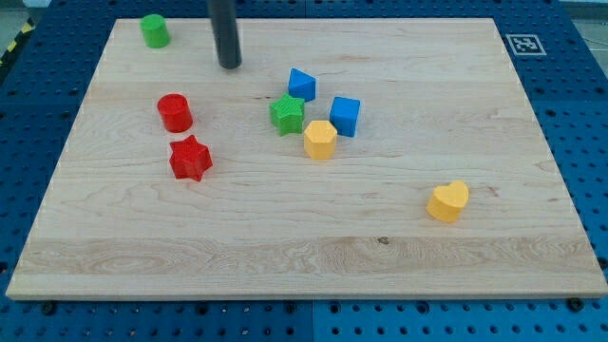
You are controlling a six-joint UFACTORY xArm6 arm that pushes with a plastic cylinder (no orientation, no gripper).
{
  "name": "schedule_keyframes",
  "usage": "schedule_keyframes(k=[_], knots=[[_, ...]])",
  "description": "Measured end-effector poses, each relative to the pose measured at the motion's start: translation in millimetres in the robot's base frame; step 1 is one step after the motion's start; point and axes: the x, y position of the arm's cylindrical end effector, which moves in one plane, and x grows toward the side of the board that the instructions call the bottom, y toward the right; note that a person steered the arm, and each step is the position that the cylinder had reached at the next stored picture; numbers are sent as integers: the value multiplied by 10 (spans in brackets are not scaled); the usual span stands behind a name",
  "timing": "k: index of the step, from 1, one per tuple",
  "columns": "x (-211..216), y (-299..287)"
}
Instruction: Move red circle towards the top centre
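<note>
The red circle (175,112) sits on the wooden board (304,256) at the view's left, just above a red star (190,159). My tip (230,66) is on the board near the view's top, up and to the right of the red circle, with a clear gap between them. It touches no block.
A green circle (155,30) is at the top left corner. A cluster sits mid-board: blue block (302,84), green star (287,114), blue cube (345,116), yellow hexagon (320,140). A yellow heart (447,201) lies at the lower right. A marker tag (523,43) is at the top right.
</note>
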Motion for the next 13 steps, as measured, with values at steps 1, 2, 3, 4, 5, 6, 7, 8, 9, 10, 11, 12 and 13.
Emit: schedule_keyframes(k=[1,2,3,4,5,6,7,8,9,10,11,12,13], knots=[[308,-164],[463,-502],[685,-937],[1083,-1097],[1278,-781],[1267,-484],[914,-484],[729,-430],[503,-408],[269,-362],[80,-354],[-73,-173],[43,17]])
